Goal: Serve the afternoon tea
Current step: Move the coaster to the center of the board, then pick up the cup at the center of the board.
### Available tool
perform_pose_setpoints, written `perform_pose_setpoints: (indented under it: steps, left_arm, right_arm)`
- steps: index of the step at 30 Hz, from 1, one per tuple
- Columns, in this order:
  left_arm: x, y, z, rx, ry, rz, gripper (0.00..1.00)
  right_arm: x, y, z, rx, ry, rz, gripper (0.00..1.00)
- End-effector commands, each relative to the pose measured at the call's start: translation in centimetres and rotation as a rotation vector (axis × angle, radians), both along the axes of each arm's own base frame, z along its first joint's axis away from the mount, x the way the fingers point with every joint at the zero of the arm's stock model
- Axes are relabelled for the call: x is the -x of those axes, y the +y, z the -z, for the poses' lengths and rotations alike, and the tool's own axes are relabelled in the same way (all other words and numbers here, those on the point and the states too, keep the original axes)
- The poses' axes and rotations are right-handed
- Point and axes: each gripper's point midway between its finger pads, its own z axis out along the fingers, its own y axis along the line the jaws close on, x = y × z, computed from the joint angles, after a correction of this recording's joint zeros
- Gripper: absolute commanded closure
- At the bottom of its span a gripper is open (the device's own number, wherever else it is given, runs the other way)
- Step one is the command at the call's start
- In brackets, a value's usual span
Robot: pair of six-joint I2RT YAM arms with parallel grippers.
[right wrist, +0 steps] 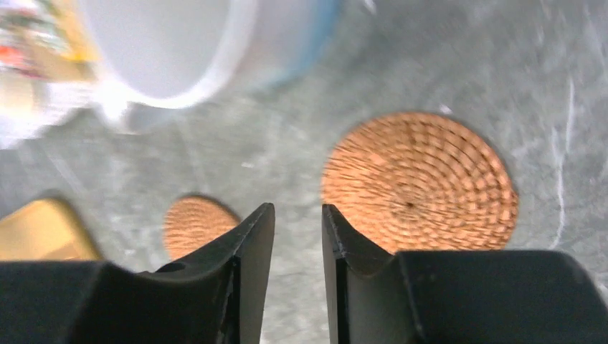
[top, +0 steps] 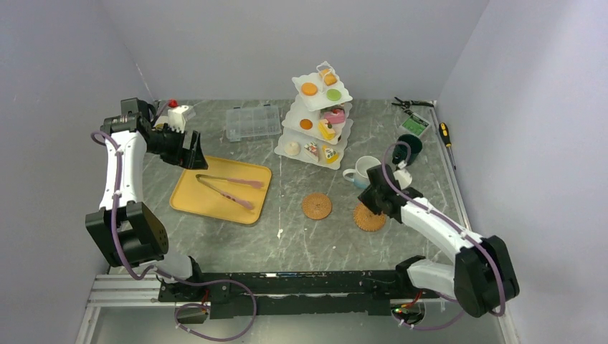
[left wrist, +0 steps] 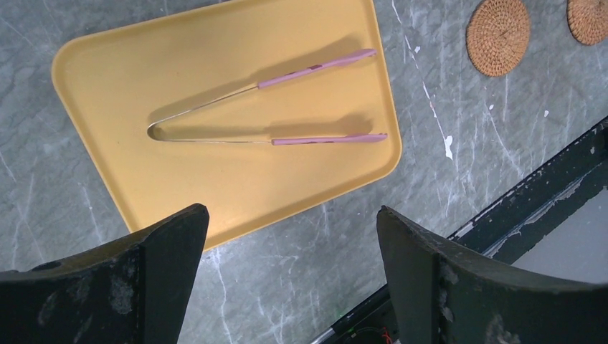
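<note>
Left gripper spread wide, empty, held over yellow tray and pink tongs, well left of the stand; stand seen loaded with pastries; two cork coasters laid bare in front of the stand; white mug stood just right of the stand's foot, not yet on cork; right gripper hung near it, jaws parted narrowly, nothing held; mug judged rigid, glazed, slippery, breakable; best pinched across the rim wall or at the handle.
</note>
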Motion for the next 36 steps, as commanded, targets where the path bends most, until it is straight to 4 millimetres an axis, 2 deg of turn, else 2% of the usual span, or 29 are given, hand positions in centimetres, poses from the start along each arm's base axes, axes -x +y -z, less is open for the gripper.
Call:
perform_pose_setpoints:
  steps: [1, 4, 6, 10, 13, 16, 19, 24, 28, 30, 33, 36]
  left_arm:
    - [-0.3, -0.5, -0.9, 0.032, -0.024, 0.021, 0.07]
    - [0.1, -0.5, -0.8, 0.03, -0.031, 0.019, 0.06]
    - [0.4, -0.6, -0.8, 0.031, -0.031, 0.022, 0.07]
    - [0.8, -0.7, -0.7, 0.025, -0.028, 0.031, 0.07]
    - [1.0, -0.7, -0.7, 0.02, -0.027, 0.035, 0.07]
    - [0.8, -0.7, -1.0, 0.027, -0.028, 0.035, 0.07]
    - [0.7, -0.8, -1.3, 0.04, -0.017, 0.034, 0.07]
    - [1.8, -1.5, -0.5, 0.076, 0.035, 0.029, 0.07]
    - [2.9, -1.6, 0.8, 0.076, 0.043, -0.025, 0.07]
    - [3.2, -1.9, 0.6, 0.079, 0.017, -0.035, 0.07]
    - [3.3, -2.1, -0.5, 0.085, -0.011, -0.031, 0.07]
    - [2.9, -2.2, -1.4, 0.09, -0.033, -0.017, 0.07]
  right_arm:
    - [-3.1, -1.2, -8.3, 0.101, -0.197, -0.028, 0.62]
    - [-3.9, -1.6, -11.3, 0.116, -0.271, -0.029, 0.58]
    - [-4.2, -1.8, -12.0, 0.114, -0.279, -0.02, 0.56]
    - [-5.0, -3.4, -11.2, 0.108, -0.238, 0.022, 0.53]
    - [-5.9, -5.8, -10.4, 0.106, -0.211, 0.072, 0.5]
    - [-6.2, -8.0, -10.7, 0.113, -0.203, 0.094, 0.46]
    - [-6.0, -8.8, -10.6, 0.153, -0.191, 0.082, 0.38]
    - [-6.1, -9.0, -9.1, 0.156, -0.101, 0.055, 0.31]
    - [-7.2, -8.9, -9.1, 0.163, -0.079, 0.041, 0.3]
    - [-7.8, -8.5, -8.9, 0.15, -0.072, 0.04, 0.3]
    - [-8.7, -6.9, -8.0, 0.137, -0.077, 0.018, 0.3]
    - [-9.2, -5.9, -7.5, 0.162, -0.059, 0.001, 0.3]
